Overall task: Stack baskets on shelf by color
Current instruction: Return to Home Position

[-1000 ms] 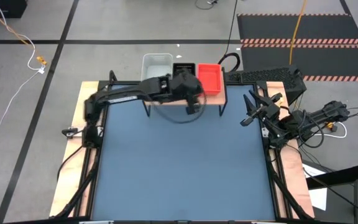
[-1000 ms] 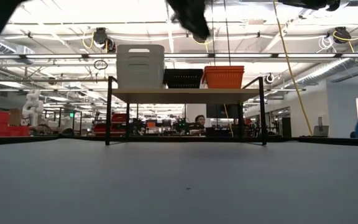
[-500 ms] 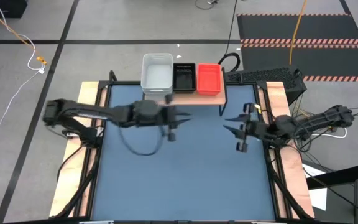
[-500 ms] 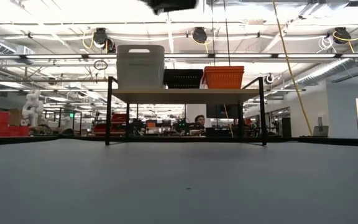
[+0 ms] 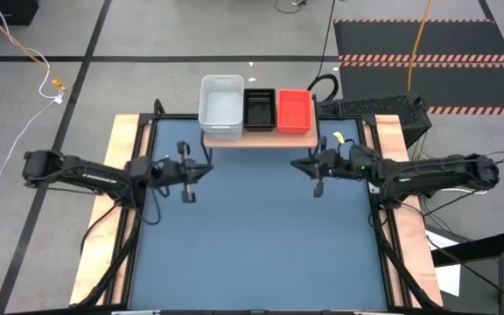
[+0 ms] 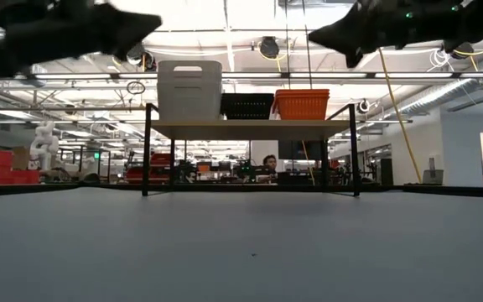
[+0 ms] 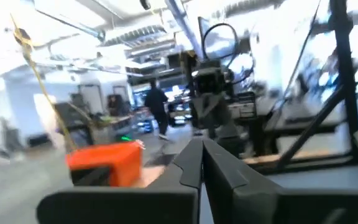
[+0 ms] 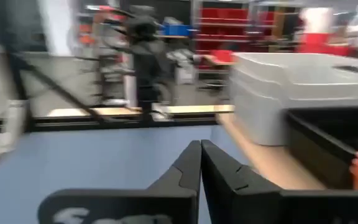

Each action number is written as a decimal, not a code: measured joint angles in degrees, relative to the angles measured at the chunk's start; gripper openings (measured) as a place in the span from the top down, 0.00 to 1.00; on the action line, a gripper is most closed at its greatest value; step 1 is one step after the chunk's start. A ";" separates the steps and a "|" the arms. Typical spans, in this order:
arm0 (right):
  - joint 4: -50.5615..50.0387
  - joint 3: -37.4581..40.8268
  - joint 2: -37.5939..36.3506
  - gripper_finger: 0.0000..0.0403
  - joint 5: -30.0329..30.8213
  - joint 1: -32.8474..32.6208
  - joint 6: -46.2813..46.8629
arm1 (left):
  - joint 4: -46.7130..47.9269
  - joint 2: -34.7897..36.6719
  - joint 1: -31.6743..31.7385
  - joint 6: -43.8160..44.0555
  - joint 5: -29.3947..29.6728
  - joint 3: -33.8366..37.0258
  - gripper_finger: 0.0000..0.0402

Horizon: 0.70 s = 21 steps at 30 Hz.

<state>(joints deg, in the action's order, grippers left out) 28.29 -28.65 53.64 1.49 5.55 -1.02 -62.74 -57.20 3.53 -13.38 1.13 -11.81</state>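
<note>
Up front, the left gripper (image 5: 195,169) hangs over the left of the table (image 5: 252,254), fingers (image 7: 188,168) pressed tight together, carrying nothing. Across from it the right gripper (image 5: 303,164) hovers on the right side, fingers (image 8: 188,165) pinched closed too, nothing between them. Behind and between the two tips, apart from both, the shelf (image 5: 265,140) stands at the far edge. On it, side by side: white baskets (image 5: 221,107) left, black baskets (image 5: 259,108) middle, red baskets (image 5: 294,111) right, with the white stack tallest. The top baskets show only their own floors. The blue mat runs open to the near edge.
</note>
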 joint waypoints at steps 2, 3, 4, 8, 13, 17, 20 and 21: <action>-2.24 0.01 -2.00 0.98 -5.92 0.54 0.33 | -3.03 2.04 -0.31 5.15 -0.18 4.53 0.95; -3.57 0.03 -3.40 0.98 -8.45 0.73 -0.25 | -4.07 3.34 -0.45 6.95 -0.12 6.43 0.95; -4.86 0.03 -4.93 0.99 -10.29 0.73 -1.30 | -4.90 4.99 -0.61 8.03 -0.06 8.08 0.95; -10.21 0.03 -11.25 0.99 -5.22 1.32 -5.22 | -1.39 13.13 -0.54 7.24 0.85 10.94 0.98; -16.48 0.22 -16.23 1.00 -5.98 3.53 -7.29 | 14.88 26.17 -0.54 6.67 4.39 10.90 0.98; -10.36 5.96 -19.00 1.00 -17.07 3.99 -8.88 | 25.61 34.98 -0.54 8.33 6.21 10.93 0.96; -0.28 12.72 -21.45 1.00 -17.70 4.21 -7.52 | 32.18 40.97 -0.54 10.54 6.45 10.63 0.97; 2.02 14.73 -22.66 1.00 -16.00 4.58 -6.92 | 34.97 43.30 -0.56 10.76 6.45 10.14 0.97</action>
<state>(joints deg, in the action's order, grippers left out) 30.31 -13.92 30.98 -14.52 10.13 -7.94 -27.76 -13.90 2.97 -2.62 7.57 -1.67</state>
